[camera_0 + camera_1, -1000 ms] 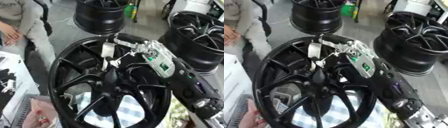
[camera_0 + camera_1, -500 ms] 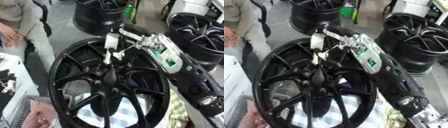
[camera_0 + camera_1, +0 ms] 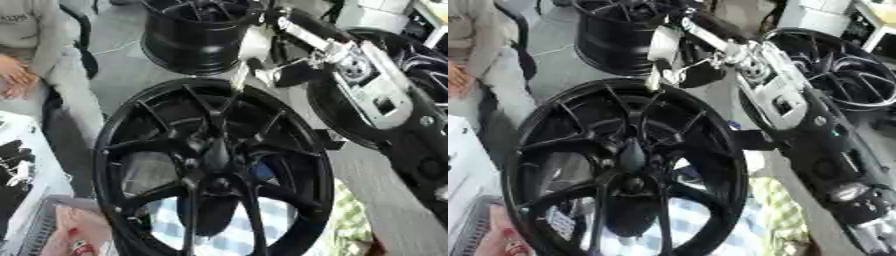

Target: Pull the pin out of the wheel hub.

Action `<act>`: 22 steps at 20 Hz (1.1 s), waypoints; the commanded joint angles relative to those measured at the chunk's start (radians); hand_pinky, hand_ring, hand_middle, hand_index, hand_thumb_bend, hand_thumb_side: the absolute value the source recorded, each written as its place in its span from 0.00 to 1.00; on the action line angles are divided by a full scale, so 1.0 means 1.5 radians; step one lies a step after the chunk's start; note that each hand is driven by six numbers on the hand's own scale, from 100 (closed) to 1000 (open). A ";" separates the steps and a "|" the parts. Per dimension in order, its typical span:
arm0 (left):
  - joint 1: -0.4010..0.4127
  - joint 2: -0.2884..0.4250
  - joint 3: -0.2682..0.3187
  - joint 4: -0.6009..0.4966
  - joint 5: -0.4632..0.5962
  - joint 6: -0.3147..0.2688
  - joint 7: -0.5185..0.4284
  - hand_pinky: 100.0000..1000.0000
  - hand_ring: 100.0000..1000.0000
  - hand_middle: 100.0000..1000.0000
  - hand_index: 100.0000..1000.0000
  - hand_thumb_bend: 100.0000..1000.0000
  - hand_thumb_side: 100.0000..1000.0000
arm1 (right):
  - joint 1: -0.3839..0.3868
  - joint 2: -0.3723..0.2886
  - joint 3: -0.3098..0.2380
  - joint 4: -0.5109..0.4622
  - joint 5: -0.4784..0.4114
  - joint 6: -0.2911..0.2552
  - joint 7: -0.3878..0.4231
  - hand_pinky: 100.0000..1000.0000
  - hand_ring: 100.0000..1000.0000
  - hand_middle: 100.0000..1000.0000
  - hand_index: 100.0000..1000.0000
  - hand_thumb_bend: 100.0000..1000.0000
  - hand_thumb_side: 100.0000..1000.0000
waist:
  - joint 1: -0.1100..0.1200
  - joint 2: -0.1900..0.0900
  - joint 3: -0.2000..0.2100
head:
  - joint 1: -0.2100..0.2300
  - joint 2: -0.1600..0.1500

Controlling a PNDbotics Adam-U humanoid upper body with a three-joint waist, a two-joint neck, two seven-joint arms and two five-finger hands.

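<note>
My right hand (image 3: 289, 55) pinches the pale pin (image 3: 241, 75) above the wheel hub; spare rims (image 3: 188, 35) crowd behind.

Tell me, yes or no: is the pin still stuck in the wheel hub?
No: the right hand holds the pin up above the wheel, clear of the hub.

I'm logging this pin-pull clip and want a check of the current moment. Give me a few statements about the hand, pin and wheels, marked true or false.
1. The right hand holds a pale pin. True.
2. The pin sits seated in the hub. False: it hangs above the wheel hub.
3. The left hand grips a spoke. False: no left hand shows.
4. Other black wheels stand beyond the near one. True.
</note>
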 commanded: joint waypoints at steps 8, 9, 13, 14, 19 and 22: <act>0.002 0.009 0.012 -0.003 0.002 -0.002 0.008 0.69 0.67 0.59 0.76 0.04 0.29 | 0.135 -0.155 -0.126 -0.021 -0.064 0.040 -0.146 0.18 0.26 0.41 0.67 0.00 0.00 | 0.011 -0.012 -0.019 | 0.012 0.008; 0.003 0.009 0.013 -0.003 0.002 -0.002 0.009 0.69 0.67 0.59 0.76 0.03 0.29 | 0.154 -0.163 -0.137 -0.015 -0.070 0.042 -0.164 0.18 0.26 0.41 0.67 0.00 0.00 | 0.012 -0.012 -0.021 | 0.013 0.008; 0.003 0.009 0.016 -0.003 0.004 -0.003 0.012 0.69 0.67 0.59 0.76 0.03 0.30 | 0.224 -0.182 -0.176 0.010 -0.097 0.043 -0.231 0.17 0.26 0.40 0.67 0.00 0.00 | 0.013 -0.013 -0.024 | 0.016 0.010; 0.003 0.009 0.016 -0.002 0.004 -0.003 0.012 0.69 0.67 0.59 0.76 0.03 0.30 | 0.239 -0.184 -0.185 0.020 -0.102 0.043 -0.246 0.17 0.26 0.40 0.67 0.00 0.00 | 0.013 -0.013 -0.025 | 0.017 0.010; 0.004 0.009 0.019 0.000 0.004 -0.004 0.014 0.69 0.67 0.59 0.76 0.03 0.30 | 0.305 -0.188 -0.221 0.104 -0.126 0.049 -0.316 0.17 0.26 0.40 0.67 0.00 0.07 | 0.012 -0.014 -0.027 | 0.024 0.012; 0.004 0.008 0.020 0.001 0.004 -0.004 0.015 0.69 0.67 0.59 0.76 0.03 0.30 | 0.320 -0.190 -0.232 0.191 -0.130 0.061 -0.360 0.19 0.27 0.41 0.69 0.00 0.03 | 0.012 -0.014 -0.026 | 0.026 0.012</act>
